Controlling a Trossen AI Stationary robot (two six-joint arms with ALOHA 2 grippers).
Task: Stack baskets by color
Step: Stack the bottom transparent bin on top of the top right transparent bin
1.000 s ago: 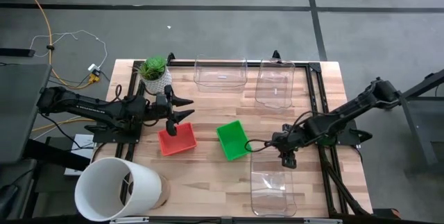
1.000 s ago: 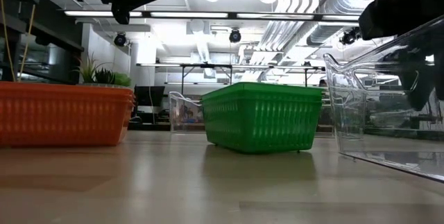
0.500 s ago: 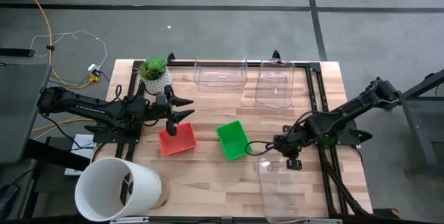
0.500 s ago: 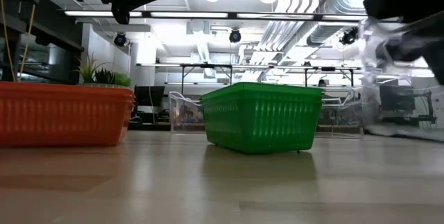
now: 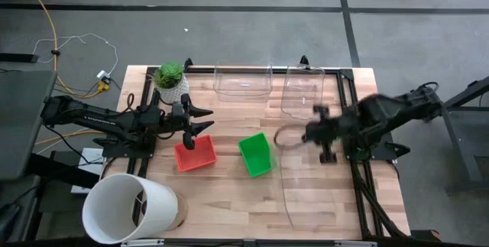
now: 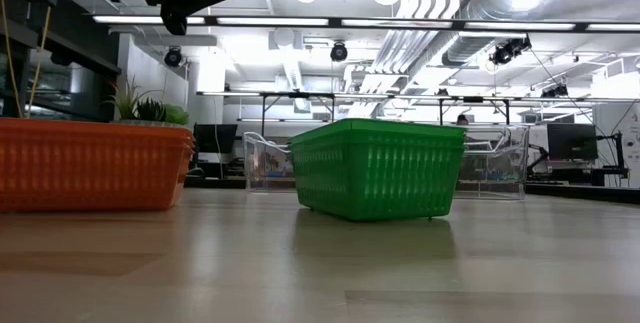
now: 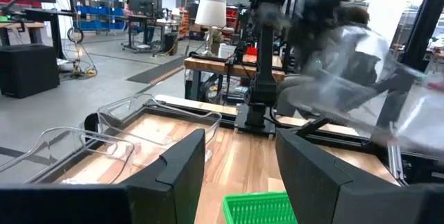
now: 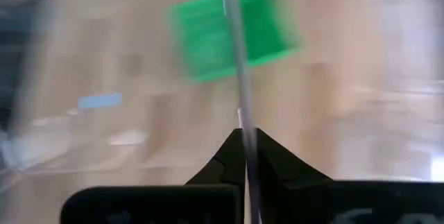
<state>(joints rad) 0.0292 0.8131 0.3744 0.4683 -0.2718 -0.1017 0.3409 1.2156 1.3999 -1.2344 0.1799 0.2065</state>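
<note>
A clear tub (image 5: 306,190) is in the air over the table's right side, with my right gripper (image 5: 319,131) shut on it. Two more clear tubs (image 5: 243,80) (image 5: 303,94) rest on their bases at the far edge. A green basket (image 5: 256,154) sits mid-table on its base, and a red basket (image 5: 195,155) sits to its left. My left gripper (image 5: 205,120) hovers part open high above the red basket's far side and touches nothing. My right gripper pinches a thin clear wall of the tub (image 8: 239,116) between its two shut fingers (image 8: 274,165), which slant down from above. The wall runs edge-on straight out from the fingertips. The tub is lifted clear of the table and hangs tilted below the gripper toward the near edge.
A big white bucket (image 5: 130,209) lies at the near left corner. A small potted plant (image 5: 170,80) stands at the far left. Bare wood (image 5: 229,201) stretches along the near edge between the bucket and the raised tub.
My right gripper has shut on the near-right clear tub and risen quickly, shifting toward the far edge. The tub has come off the table and now hangs tilted under the gripper. It has left the low view.
</note>
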